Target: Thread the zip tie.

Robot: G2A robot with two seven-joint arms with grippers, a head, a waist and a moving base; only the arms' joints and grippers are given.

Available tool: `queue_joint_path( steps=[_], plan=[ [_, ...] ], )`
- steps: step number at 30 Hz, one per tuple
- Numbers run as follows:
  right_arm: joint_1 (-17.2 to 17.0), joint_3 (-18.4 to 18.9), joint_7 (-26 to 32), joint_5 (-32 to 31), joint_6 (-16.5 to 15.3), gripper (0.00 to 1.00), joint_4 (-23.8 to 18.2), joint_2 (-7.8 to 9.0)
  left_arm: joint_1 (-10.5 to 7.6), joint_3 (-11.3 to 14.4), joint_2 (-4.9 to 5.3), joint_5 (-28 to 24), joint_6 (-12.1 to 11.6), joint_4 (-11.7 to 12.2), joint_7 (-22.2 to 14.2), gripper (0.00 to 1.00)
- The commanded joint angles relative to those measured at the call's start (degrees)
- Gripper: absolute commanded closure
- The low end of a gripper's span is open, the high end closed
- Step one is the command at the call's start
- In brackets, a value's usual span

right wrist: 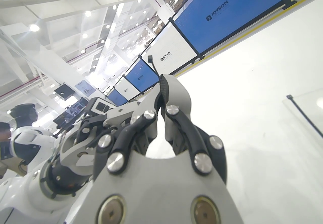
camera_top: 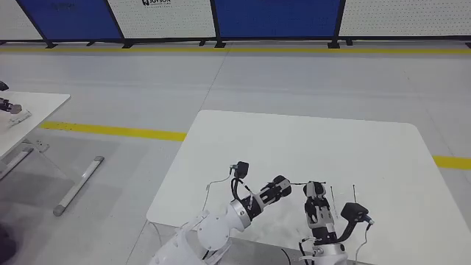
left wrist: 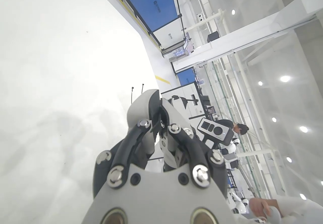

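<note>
1. Check the right end effector (right wrist: 162,81) first. Its fingers are pressed together and clamped on the black zip tie (right wrist: 154,66). The square locking head stands just clear of the fingertips. This short overhang leaves the head's slot exposed and, in my judgement, stiff enough to aim at.

2. Check the left end effector (left wrist: 159,98). Its fingers are together, and a thin black strap appears pinched between them. In the top view the strap bridges the small gap between the two end effectors, so you can treat the left one as holding the tail end.

3. Locate the work on the table (camera_top: 309,140). Both end effectors sit near its 6 o'clock edge. The left one points toward 2 o'clock and the right one toward 12 o'clock, so tail and head meet at an angle.

4. Note the nearer spare zip tie (camera_top: 333,199) and the farther spare zip tie (camera_top: 354,195). They lie flat at 3 o'clock from the right end effector, apart from it.

5. Judge the tail as not yet through the slot. Alignment will need fine correction.
</note>
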Motion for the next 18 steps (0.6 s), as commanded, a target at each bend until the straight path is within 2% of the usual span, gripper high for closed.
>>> queue_joint_path(
  steps=[1,10,11,12,14,16,18],
  plan=[
    [-0.1,0.0,-0.2,0.0,-0.2,1.00,0.0,0.02,0.01,0.1,-0.01,0.1,-0.1,0.0,0.1,1.00],
    [-0.4,0.1,0.6,0.4,-0.4,1.00,-0.2,0.11,0.07,0.4,-0.02,0.1,-0.5,0.2,0.0,1.00],
    [-0.4,0.1,0.7,0.4,-0.4,0.74,-0.3,0.12,0.10,0.4,-0.02,-0.1,-0.5,0.2,0.0,1.00],
    [-0.4,0.1,0.9,0.4,-0.5,0.64,-0.3,0.13,0.19,0.4,-0.03,-0.5,-0.7,0.1,0.0,1.00],
    [-0.3,0.1,1.1,0.2,-0.4,0.52,-0.3,0.16,0.30,0.2,-0.05,-1.8,-1.1,0.1,0.0,1.00],
    [-0.3,0.0,1.0,0.2,-0.3,0.24,-0.3,0.15,0.16,-0.2,0.00,-2.3,-1.2,0.4,-0.3,1.00],
    [-0.3,0.0,0.8,0.3,-0.3,0.11,-0.3,0.14,0.26,-0.4,0.01,-2.8,-1.4,0.4,-0.4,1.00]
  ],
)
